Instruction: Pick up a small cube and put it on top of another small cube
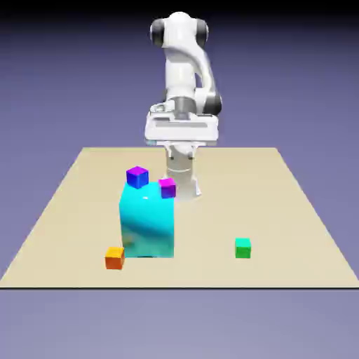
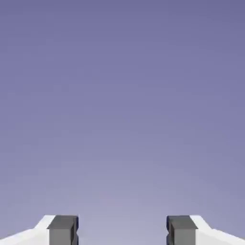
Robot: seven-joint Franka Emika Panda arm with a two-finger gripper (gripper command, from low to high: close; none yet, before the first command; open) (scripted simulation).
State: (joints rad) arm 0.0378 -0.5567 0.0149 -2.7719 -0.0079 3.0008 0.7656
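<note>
With nothing between its spread fingers, my claw hangs above the far side of the table, so as I judge it the job is all still to do: reach, grip, lift and set down. The orange cube lies on the tabletop, lower than the claw and out toward the camera, just beside the big cyan block; the blue cube it must end up on sits below the claw, atop that block.

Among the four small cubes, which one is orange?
The orange cube is the one at the near edge of the table, toward the exterior view's left, in front of the big cyan block.
</note>
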